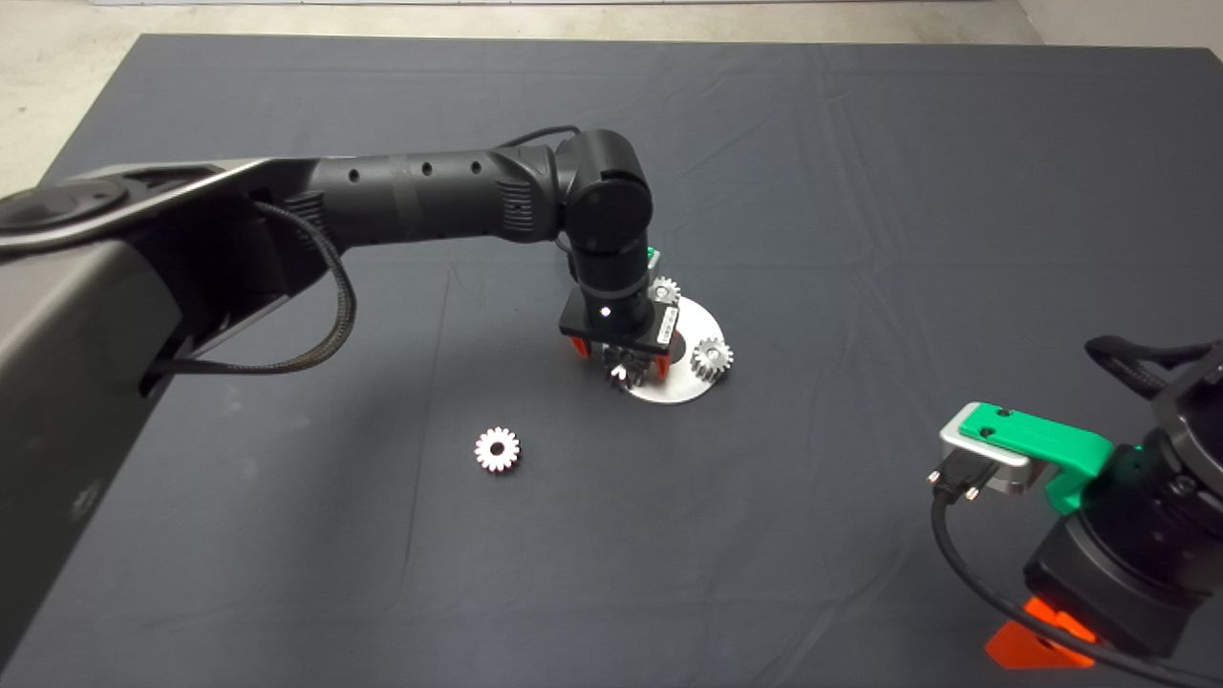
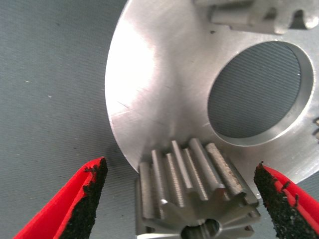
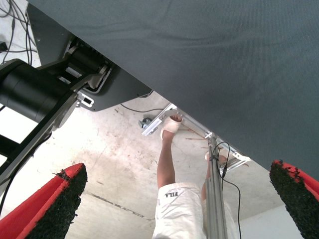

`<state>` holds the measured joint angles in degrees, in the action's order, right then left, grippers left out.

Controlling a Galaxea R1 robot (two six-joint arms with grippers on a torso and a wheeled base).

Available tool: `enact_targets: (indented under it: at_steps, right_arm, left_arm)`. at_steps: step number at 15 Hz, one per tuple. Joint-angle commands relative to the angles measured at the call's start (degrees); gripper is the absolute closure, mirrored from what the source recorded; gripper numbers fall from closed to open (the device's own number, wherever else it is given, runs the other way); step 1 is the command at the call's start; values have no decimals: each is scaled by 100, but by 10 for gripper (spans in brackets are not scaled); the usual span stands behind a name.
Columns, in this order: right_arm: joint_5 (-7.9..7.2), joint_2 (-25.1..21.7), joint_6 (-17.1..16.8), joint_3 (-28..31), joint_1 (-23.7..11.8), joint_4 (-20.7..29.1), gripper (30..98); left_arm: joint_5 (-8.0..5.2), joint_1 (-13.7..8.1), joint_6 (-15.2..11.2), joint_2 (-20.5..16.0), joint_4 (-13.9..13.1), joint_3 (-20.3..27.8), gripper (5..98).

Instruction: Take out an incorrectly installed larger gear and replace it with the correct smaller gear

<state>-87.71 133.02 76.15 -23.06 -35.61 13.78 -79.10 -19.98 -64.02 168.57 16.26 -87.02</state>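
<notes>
The star-toothed larger gear (image 2: pixel 197 199) sits on the disc's edge; the fine-toothed smaller gear (image 1: pixel 497 449) lies flat on the mat.

The larger gear (image 2: pixel 199 199) is shiny machined steel on a brushed, scratched metal disc (image 2: pixel 159 89); the mat (image 1: pixel 860 191) looks like matt woven cloth, the left finger pads (image 2: pixel 87 199) gritty black.

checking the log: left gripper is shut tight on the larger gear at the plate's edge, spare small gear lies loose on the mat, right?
Not quite. In the left wrist view the left gripper is open: its fingers flank the larger gear with gaps on both sides. The gear does sit at the plate's edge, and the smaller gear lies loose on the mat.
</notes>
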Motion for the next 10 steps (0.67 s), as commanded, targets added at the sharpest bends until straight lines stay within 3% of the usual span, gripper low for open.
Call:
enact_targets:
  at_steps: [1, 3, 7, 10]
  right_arm:
    - [-493, -8, 31, 14, -148, 143, 316]
    - [-493, -8, 31, 14, -148, 143, 316]
    - [-493, -8, 31, 14, -148, 143, 316]
    - [-493, -8, 31, 14, -148, 143, 316]
  left_arm:
    - [-88, -77, 13, 23, 185, 73, 288]
    - [-108, -77, 13, 32, 185, 87, 313]
    - [-281, -77, 22, 26, 185, 116, 367]
    - [-299, -77, 25, 32, 185, 134, 385]
